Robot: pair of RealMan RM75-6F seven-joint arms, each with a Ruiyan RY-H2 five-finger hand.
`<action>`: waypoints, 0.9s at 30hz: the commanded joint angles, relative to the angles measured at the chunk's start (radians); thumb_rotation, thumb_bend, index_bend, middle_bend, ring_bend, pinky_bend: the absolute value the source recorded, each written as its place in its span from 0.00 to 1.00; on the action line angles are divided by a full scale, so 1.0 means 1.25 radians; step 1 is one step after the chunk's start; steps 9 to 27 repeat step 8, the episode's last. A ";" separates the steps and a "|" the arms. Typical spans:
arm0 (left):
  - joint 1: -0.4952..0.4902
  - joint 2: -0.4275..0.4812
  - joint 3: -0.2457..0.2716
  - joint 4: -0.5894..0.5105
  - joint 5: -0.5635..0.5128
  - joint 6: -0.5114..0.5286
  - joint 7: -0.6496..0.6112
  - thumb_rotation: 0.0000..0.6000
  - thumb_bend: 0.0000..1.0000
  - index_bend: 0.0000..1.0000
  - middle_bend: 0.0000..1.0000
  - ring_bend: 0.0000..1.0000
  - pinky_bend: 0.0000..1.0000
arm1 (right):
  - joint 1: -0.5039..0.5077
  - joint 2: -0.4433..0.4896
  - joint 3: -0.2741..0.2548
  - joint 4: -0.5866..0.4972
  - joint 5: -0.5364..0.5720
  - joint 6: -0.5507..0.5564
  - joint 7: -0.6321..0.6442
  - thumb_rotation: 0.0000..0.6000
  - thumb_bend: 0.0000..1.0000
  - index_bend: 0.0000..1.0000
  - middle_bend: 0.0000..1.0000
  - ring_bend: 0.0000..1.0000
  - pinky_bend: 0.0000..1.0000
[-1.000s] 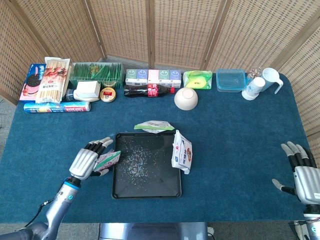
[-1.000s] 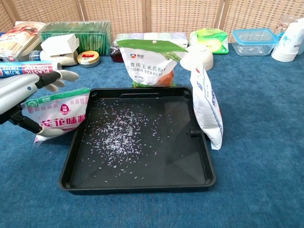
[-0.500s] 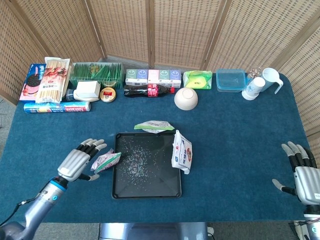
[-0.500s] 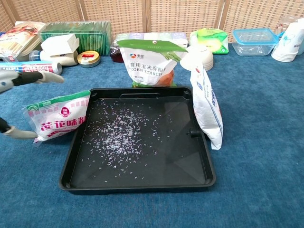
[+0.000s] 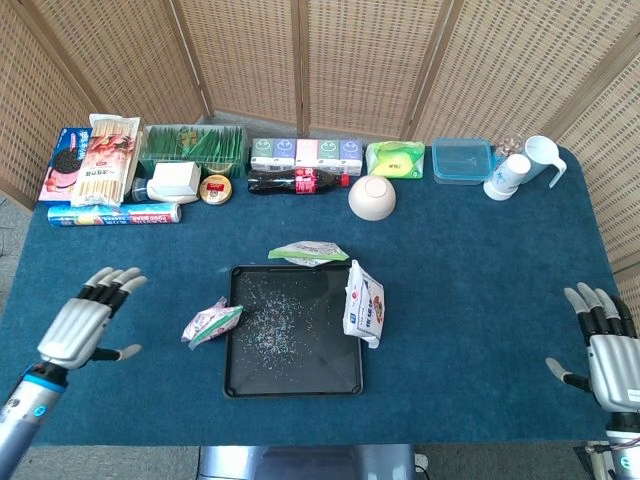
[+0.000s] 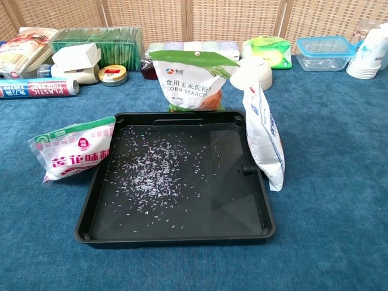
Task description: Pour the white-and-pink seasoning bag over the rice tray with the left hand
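Blue cloth covered the whole table (image 5: 480, 300), and behind it stood the woven cane screens (image 5: 350, 60) — the biggest things in my head view. Next down in size was the black rice tray (image 6: 176, 233), square, sitting near the middle of the table, with pale grains of rice (image 6: 148, 173) scattered across its floor, thickest toward its left half.

Along the back edge ran a row of goods: a green box (image 5: 190, 148), a cola bottle (image 5: 295, 181) lying on its side, a white bowl (image 5: 372, 197) turned upside down, a clear lidded container (image 5: 462, 160) and a white mug (image 5: 545, 155).

Standing at the tray's far rim was the green-topped corn starch bag (image 6: 194, 79), upright. Against the tray's right rim leaned a white-and-blue bag (image 6: 265, 136), tilted, its lower end on the cloth.

And the one that mattered — the white-and-pink seasoning bag (image 6: 73, 150) lay propped at the tray's left rim, its right edge touching the rim, the rest of it out on the cloth. Nothing held it.

My left hand (image 5: 82, 325) hung well apart from that bag, off near the table's left edge, fingers spread and empty; it showed only in the head view. My right hand (image 5: 603, 350) was at the far right edge, fingers likewise apart, holding nothing, well away from everything on the table.
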 commanded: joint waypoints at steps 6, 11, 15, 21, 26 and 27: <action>0.111 -0.005 0.014 -0.070 0.010 0.145 0.194 1.00 0.00 0.00 0.00 0.00 0.05 | 0.000 -0.006 0.005 0.005 0.008 0.000 -0.010 1.00 0.00 0.02 0.02 0.00 0.00; 0.124 -0.011 0.017 -0.085 0.028 0.163 0.210 1.00 0.00 0.00 0.00 0.00 0.05 | -0.001 -0.006 0.005 0.004 0.008 0.002 -0.012 1.00 0.00 0.02 0.02 0.00 0.00; 0.124 -0.011 0.017 -0.085 0.028 0.163 0.210 1.00 0.00 0.00 0.00 0.00 0.05 | -0.001 -0.006 0.005 0.004 0.008 0.002 -0.012 1.00 0.00 0.02 0.02 0.00 0.00; 0.124 -0.011 0.017 -0.085 0.028 0.163 0.210 1.00 0.00 0.00 0.00 0.00 0.05 | -0.001 -0.006 0.005 0.004 0.008 0.002 -0.012 1.00 0.00 0.02 0.02 0.00 0.00; 0.124 -0.011 0.017 -0.085 0.028 0.163 0.210 1.00 0.00 0.00 0.00 0.00 0.05 | -0.001 -0.006 0.005 0.004 0.008 0.002 -0.012 1.00 0.00 0.02 0.02 0.00 0.00; 0.124 -0.011 0.017 -0.085 0.028 0.163 0.210 1.00 0.00 0.00 0.00 0.00 0.05 | -0.001 -0.006 0.005 0.004 0.008 0.002 -0.012 1.00 0.00 0.02 0.02 0.00 0.00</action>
